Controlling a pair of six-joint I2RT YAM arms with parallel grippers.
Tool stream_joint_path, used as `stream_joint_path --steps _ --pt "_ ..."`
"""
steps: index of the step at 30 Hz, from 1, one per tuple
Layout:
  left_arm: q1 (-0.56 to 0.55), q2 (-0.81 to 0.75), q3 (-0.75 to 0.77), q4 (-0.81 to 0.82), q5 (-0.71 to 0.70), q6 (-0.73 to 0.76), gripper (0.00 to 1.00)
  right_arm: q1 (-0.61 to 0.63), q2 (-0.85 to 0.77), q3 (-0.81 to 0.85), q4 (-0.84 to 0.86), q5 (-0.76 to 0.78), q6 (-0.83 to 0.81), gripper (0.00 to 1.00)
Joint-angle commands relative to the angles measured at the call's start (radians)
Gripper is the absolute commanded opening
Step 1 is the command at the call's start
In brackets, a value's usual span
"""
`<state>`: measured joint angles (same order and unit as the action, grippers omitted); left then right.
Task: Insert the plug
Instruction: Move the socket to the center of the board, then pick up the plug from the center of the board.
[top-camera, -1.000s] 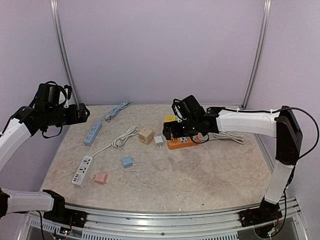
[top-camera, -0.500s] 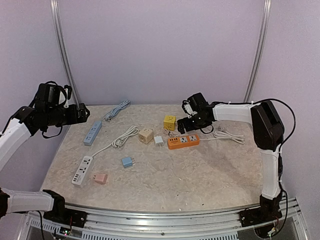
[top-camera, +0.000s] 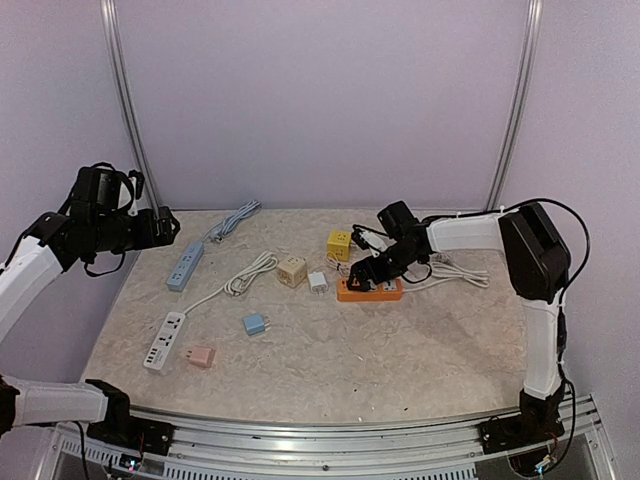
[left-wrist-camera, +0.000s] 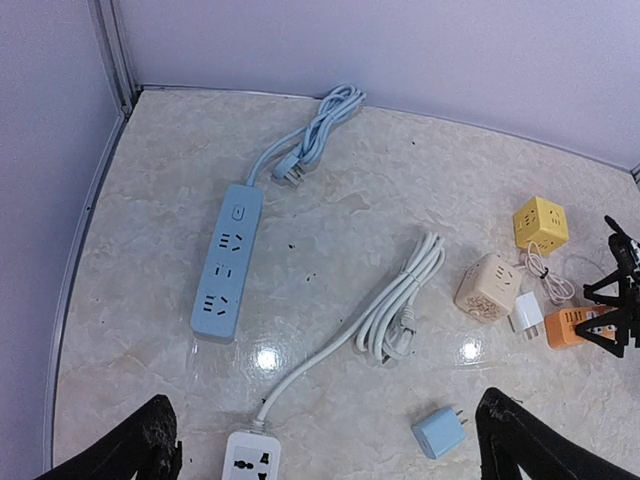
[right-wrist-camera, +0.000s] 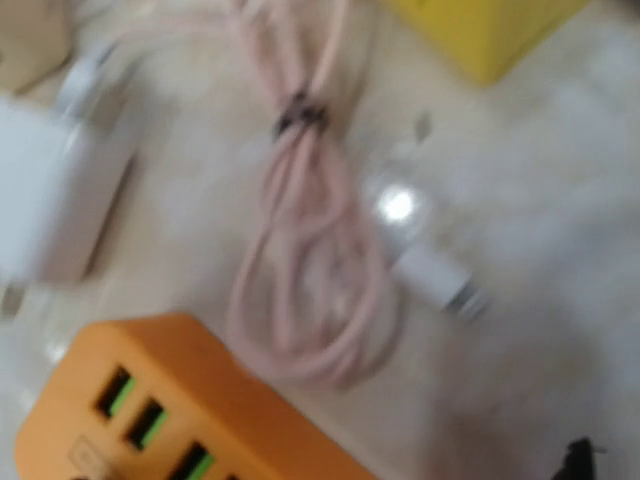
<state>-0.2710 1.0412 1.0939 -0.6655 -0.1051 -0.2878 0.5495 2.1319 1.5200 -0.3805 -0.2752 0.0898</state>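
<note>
The orange power strip (top-camera: 385, 290) lies right of centre on the table, and its near end fills the lower left of the blurred right wrist view (right-wrist-camera: 150, 400). My right gripper (top-camera: 362, 272) hangs low at the strip's left end, open and empty. Only one fingertip (right-wrist-camera: 580, 460) shows in its own view. Just beyond the strip lies a coiled pink cable (right-wrist-camera: 310, 270) with a white USB plug (right-wrist-camera: 440, 280). A white plug adapter (top-camera: 317, 282) lies left of the strip. My left gripper (top-camera: 165, 225) is held high over the table's left edge, wide open and empty (left-wrist-camera: 330, 460).
A yellow cube socket (top-camera: 339, 244) and a beige cube socket (top-camera: 291, 271) stand behind the white adapter. On the left lie a blue power strip (left-wrist-camera: 228, 262), a white power strip (top-camera: 165, 341) with its coiled cord, a blue adapter (left-wrist-camera: 440, 432) and a pink adapter (top-camera: 201, 356).
My right gripper dropped to the orange strip's left end. The left arm has not moved.
</note>
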Motion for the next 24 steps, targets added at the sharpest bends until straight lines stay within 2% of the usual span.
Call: stream_joint_path --steps 1,6,14,19,24 --pt "0.004 0.012 0.0 -0.002 0.011 0.001 0.99 0.004 -0.069 -0.102 -0.024 -0.126 -0.015 0.96" --pt "0.003 0.013 0.0 -0.003 0.011 0.002 0.99 0.027 -0.163 -0.197 0.012 -0.176 -0.02 0.96" --pt "0.007 0.011 -0.001 -0.002 0.012 0.001 0.99 0.077 -0.203 -0.214 0.0 -0.18 -0.065 0.96" --pt "0.007 0.019 -0.001 -0.004 0.011 0.0 0.99 0.078 -0.197 -0.096 -0.013 -0.07 -0.071 0.99" --pt "0.006 0.022 0.0 -0.007 -0.001 -0.001 0.99 0.105 -0.081 0.173 -0.148 0.084 -0.069 0.98"
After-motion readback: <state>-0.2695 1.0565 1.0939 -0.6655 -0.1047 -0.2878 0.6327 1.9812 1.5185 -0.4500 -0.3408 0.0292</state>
